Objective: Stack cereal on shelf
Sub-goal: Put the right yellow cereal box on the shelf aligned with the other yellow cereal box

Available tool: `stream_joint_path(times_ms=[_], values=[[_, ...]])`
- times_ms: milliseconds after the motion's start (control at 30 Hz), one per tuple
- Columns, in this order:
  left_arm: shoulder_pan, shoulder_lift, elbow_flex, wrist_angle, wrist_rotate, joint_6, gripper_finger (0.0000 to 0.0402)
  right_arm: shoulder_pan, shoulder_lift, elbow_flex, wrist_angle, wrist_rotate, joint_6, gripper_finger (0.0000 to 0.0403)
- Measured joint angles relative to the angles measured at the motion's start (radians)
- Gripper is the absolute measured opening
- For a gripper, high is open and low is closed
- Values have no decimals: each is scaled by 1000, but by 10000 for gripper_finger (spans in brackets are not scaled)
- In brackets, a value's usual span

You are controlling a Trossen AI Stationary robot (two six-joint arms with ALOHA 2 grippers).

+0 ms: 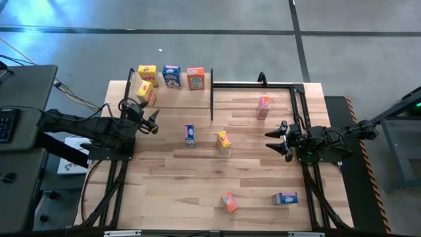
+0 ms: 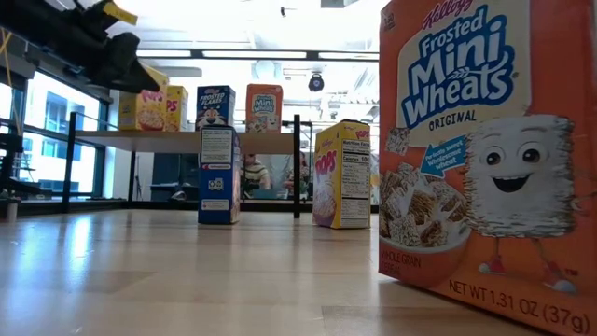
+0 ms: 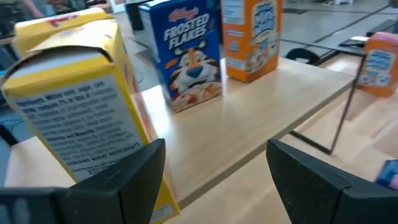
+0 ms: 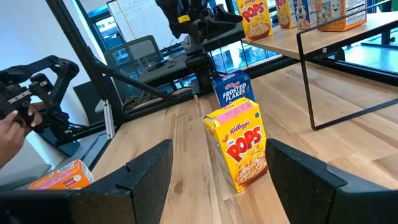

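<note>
An orange Mini-Wheats box (image 2: 485, 154) stood closest to the low camera, upright on the surface (image 1: 250, 178), filling the right of that view. Seen from above it sat near the front edge, with a blue box (image 1: 285, 198) lying flat a little to its right.

The shelf (image 1: 172, 97) stood at the back left corner. On it, in a row along the far edge, were a yellow box (image 1: 147, 72), a blue Frosted Flakes box (image 1: 172, 76) and an orange box (image 1: 195, 78). A second yellow box (image 1: 146, 93) stood on the shelf's left end, nearer the front, tilted in the overhead view.

The left hand (image 1: 150, 121) hovered just in front of that second yellow box, fingers (image 3: 124, 180) apart and gripping nothing; in its wrist view the box stood just beside one finger, and whether they touched could not be told.

Mid-surface, a blue box (image 1: 190, 135) and a yellow Pops box (image 1: 223, 141) stood upright, near each other. Another orange box (image 1: 264, 107) stood farther back, right of the shelf's post.

The right hand (image 1: 274, 140) waited at the right side, open and empty, pointing toward the Pops box.
</note>
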Motion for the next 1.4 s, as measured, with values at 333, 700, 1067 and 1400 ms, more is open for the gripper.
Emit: stream_joint_path(times_ms=[333,700,1067,1400], values=[[0,0,0,-33,-52,-17,271,0,0,0,0,0,0,248],[0,0,0,-77,21,-104,271,0,0,0,0,0,0,248],[2,0,0,-177,29,-238,271,0,0,0,0,0,0,248],[11,0,0,-182,-68,-224,271,0,0,0,0,0,0,248]])
